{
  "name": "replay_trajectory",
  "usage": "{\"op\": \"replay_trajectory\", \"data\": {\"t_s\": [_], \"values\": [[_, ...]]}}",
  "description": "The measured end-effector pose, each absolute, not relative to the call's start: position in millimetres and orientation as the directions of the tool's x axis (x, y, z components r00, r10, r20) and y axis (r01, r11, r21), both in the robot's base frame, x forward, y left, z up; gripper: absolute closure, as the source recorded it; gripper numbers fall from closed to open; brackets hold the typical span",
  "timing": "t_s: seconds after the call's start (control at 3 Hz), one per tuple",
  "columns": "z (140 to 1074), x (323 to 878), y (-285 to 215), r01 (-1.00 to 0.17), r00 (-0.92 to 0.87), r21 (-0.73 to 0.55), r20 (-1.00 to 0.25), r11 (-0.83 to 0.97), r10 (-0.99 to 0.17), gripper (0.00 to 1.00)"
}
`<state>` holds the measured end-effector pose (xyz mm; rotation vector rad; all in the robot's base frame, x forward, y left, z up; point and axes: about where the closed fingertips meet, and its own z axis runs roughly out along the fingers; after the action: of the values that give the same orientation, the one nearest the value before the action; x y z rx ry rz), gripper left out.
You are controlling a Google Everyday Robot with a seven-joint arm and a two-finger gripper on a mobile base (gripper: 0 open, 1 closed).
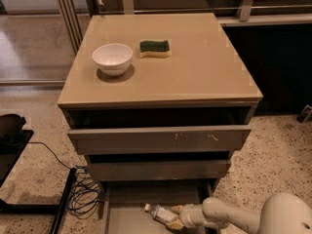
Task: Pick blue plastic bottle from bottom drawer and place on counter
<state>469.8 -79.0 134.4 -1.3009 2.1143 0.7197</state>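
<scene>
The blue plastic bottle lies on its side in the open bottom drawer, white cap pointing left. My gripper reaches in from the lower right on a white arm and is at the bottle's right end, its tan fingers around the bottle's base. The counter is the beige top of the cabinet above.
A white bowl and a green-and-yellow sponge sit on the counter's back left. The two upper drawers stick out slightly above the bottom drawer. Cables and a black stand lie on the floor at left.
</scene>
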Motion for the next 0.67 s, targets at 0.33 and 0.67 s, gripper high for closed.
{"op": "replay_trajectory", "data": {"t_s": [0.33,0.67], "values": [[141.0,465.4,-79.7,-0.913,-0.374,0.162,-0.699,0.374,-0.61,1.0],[169.0,453.4,-97.8,-0.927,-0.334,0.14,-0.73,0.348,-0.596,1.0]]}}
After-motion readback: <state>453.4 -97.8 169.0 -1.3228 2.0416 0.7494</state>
